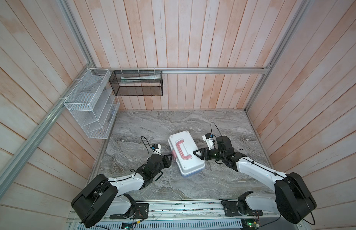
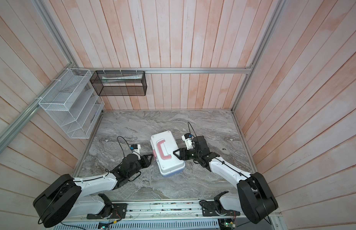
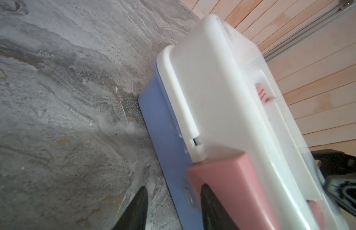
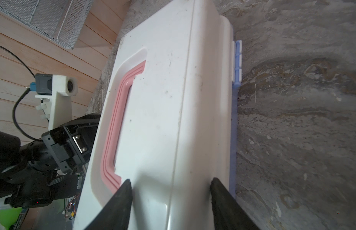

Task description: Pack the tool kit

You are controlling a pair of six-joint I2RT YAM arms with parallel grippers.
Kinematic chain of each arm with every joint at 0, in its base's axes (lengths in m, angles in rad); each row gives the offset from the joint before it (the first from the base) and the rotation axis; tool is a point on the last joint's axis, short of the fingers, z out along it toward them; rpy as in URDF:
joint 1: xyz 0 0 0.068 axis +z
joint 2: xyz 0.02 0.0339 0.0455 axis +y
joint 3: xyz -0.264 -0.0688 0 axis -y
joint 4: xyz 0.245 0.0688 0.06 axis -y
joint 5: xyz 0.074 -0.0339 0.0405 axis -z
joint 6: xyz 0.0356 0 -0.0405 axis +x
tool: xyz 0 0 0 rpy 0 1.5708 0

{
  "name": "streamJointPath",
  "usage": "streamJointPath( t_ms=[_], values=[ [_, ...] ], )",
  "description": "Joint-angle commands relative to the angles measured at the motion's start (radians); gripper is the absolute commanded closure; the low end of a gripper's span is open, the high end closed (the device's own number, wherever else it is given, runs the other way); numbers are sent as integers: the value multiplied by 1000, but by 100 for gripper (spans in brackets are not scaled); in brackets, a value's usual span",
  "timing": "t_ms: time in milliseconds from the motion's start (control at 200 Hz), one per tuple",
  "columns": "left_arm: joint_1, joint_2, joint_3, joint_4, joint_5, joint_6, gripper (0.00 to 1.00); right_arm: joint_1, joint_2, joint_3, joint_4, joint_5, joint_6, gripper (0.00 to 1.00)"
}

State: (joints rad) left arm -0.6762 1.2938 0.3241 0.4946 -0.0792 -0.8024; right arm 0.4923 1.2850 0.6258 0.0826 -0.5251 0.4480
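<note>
The tool kit [image 1: 188, 159] [image 2: 169, 159] lies shut on the marble table, a white lid with a pink handle [image 1: 182, 150] [image 4: 113, 127] over a light blue base [image 3: 165, 139]. My left gripper [image 1: 171, 158] [image 3: 174, 187] stands open at the kit's left long side. One of its fingers lies against the pink latch [image 3: 228, 175], its other finger over the table beside the base. Open as well, my right gripper [image 1: 196, 154] [image 4: 171, 179] reaches over the lid's right edge, its two fingers spread across the lid top. Hex keys, knives and screwdrivers are out of view.
A white mesh basket [image 1: 89, 105] and a black mesh basket [image 1: 136, 82] hang on the wall rails at the back left. A small dark speck [image 1: 240, 149] lies on the table [image 1: 153, 123] to the right of my right gripper.
</note>
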Motion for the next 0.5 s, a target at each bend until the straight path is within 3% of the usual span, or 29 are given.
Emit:
streamJointPath(
  t_ms=[0,290,495],
  values=[
    [8,-3,-8,112,84,-27,55,3,10,-28,-46,24,-6,40],
    [12,-14,-38,171,150,-108,58,2,21,-39,-31,25,-5,40],
    [13,-30,-56,205,170,-109,77,2,37,-36,-23,21,-6,40]
  ],
)
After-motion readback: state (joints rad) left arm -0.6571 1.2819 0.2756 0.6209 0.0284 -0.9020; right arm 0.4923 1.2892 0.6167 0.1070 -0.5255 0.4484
